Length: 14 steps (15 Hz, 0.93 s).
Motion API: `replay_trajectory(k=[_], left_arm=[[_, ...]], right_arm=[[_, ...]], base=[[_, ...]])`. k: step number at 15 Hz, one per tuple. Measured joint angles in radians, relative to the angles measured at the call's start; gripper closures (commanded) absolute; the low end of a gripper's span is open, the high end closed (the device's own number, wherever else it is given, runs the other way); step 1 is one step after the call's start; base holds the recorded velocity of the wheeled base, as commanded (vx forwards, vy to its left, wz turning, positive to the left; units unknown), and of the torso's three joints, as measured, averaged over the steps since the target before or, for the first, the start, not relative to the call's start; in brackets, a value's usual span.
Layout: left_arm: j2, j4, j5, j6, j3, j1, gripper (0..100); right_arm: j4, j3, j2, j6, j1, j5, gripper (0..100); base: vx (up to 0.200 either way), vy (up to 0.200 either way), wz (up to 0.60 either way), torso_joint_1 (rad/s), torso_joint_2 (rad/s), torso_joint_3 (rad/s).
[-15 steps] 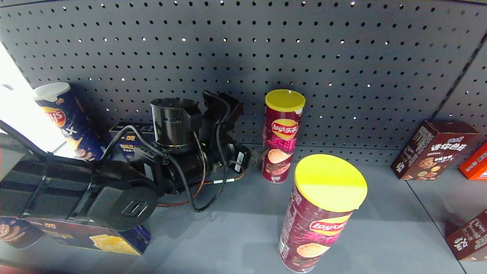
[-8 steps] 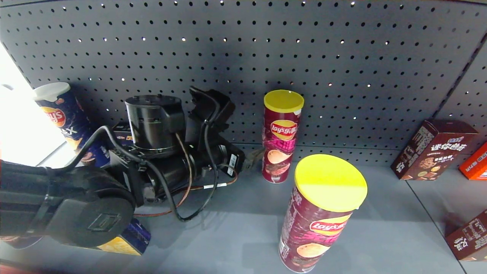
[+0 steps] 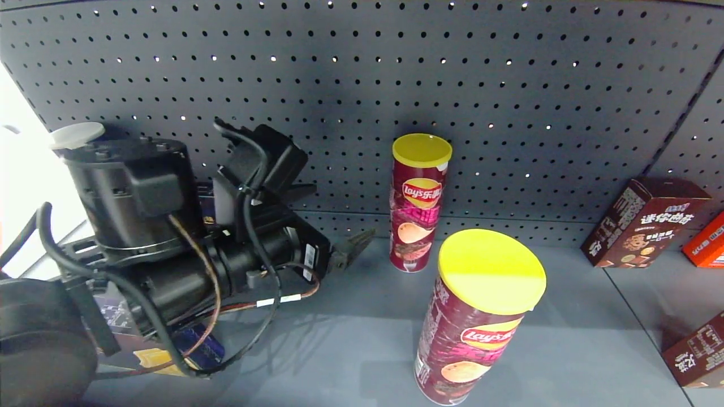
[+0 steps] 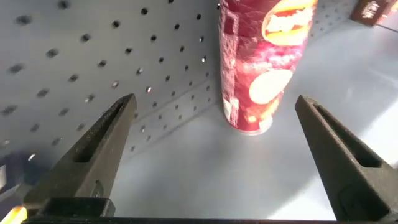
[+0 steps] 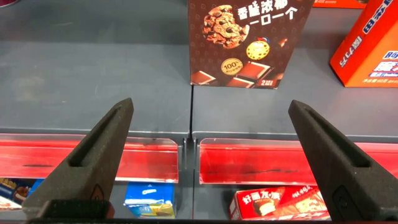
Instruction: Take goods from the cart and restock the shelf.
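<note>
Left hand held low and level, gaping wide — right hand gaping just as wide.

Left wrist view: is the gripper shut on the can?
No. The left gripper is open, and the can stands on the shelf beyond its fingertips, touching neither.

Logo badges in Latin and Chinese lettering mark the rear can and the front can, mid-shelf. Chinese lettering covers the brown box and the orange box at the right edge. A cookie box bears a title and a round percentage seal.
</note>
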Motion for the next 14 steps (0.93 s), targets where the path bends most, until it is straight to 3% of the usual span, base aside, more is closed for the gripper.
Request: replay_trajectory(k=[4, 6, 10, 14], left_arm=[[-0.130, -0.009, -0.004, -0.005, 0.066, 0.001, 0], [-0.187, -0.012, -0.007, -0.006, 0.085, -0.023, 0], [-0.342, -0.006, -0.016, 0.002, 0.211, -0.061, 0], [-0.440, 0.023, 0.005, 0.005, 0.288, -0.148, 0]], right_arm=[[0.000, 0.000, 0.000, 0.000, 0.000, 0.000, 0], [0.000, 0.000, 0.000, 0.000, 0.000, 0.000, 0], [0.000, 0.000, 0.000, 0.000, -0.001, 0.000, 0], [0.000, 0.000, 0.000, 0.000, 0.000, 0.000, 0]], base=[[0.000, 0.000, 0.00, 0.000, 0.00, 0.000], [0.000, 0.000, 0.00, 0.000, 0.00, 0.000], [0.000, 0.000, 0.00, 0.000, 0.00, 0.000], [0.000, 0.000, 0.00, 0.000, 0.00, 0.000]])
